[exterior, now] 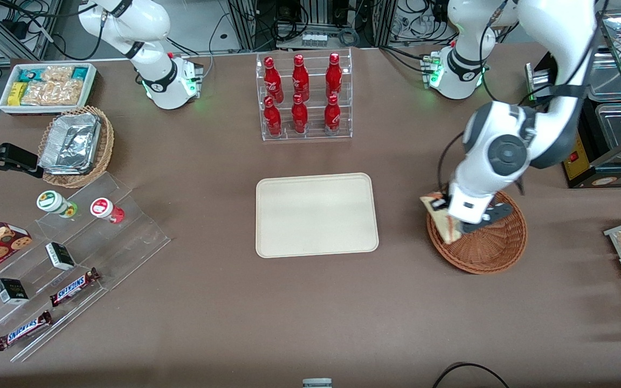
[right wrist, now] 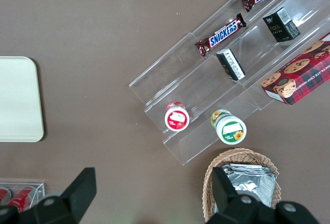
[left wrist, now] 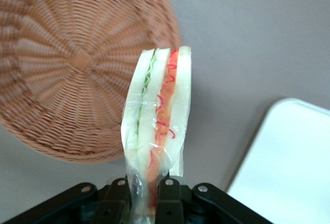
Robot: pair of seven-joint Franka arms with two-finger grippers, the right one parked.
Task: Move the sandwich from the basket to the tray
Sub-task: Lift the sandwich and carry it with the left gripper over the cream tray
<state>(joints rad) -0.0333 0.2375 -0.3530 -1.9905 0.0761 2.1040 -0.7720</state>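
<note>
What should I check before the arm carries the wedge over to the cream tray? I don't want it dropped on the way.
1. Grip: the left gripper is shut on the plastic-wrapped triangular white-bread sandwich, fingers pinching one end. Ok.
2. Lift: the sandwich is clear of the round reddish-brown wicker basket, hanging over its rim. Ok.
3. Basket: nothing else in it. Ok.
4. Target: the flat cream-beige rectangular tray is bare. Ok.
5. Path: only brown table shows between basket and tray. Ok.
6. Hold firmness: only the wrapped end is clamped; whether it could slip, cannot tell.
</note>
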